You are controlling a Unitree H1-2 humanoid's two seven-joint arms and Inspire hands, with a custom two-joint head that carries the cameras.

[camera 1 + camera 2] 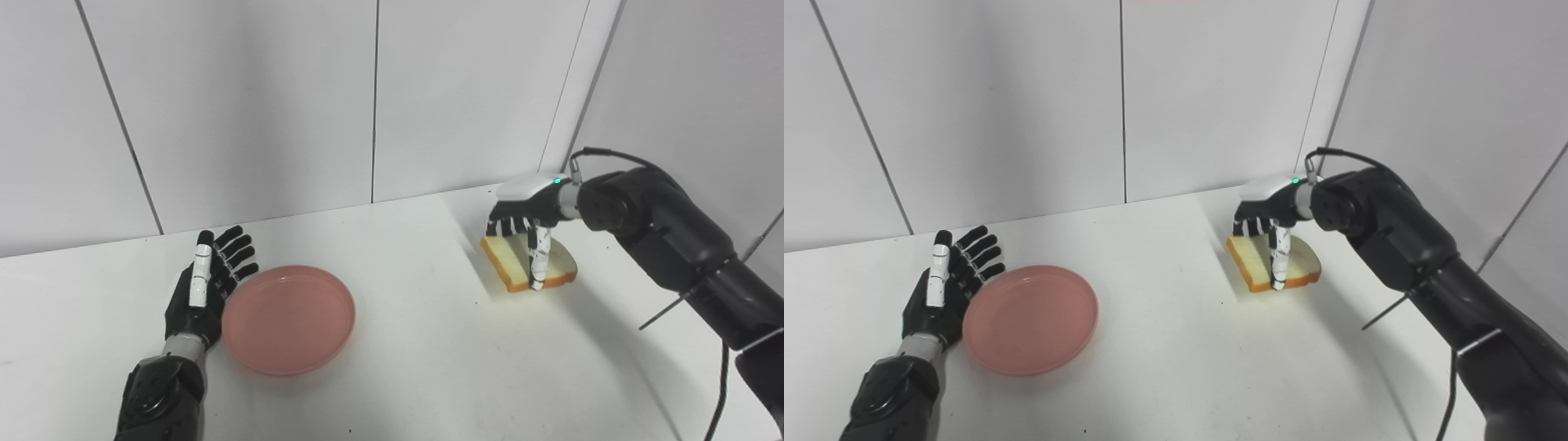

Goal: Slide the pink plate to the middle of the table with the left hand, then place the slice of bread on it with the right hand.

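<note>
Over on the right, right hand (525, 228) fingers pinching the toast-crusted bread slice (554, 264); left hand (205, 288) spread beside round pink plastic plate (288, 318). Guessing lift next.

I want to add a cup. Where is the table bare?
Bare: the wide strip between the plate and the bread, and the front edge. Crowded: the plate's left rim, beside the left hand, and the bread under the right hand.
</note>
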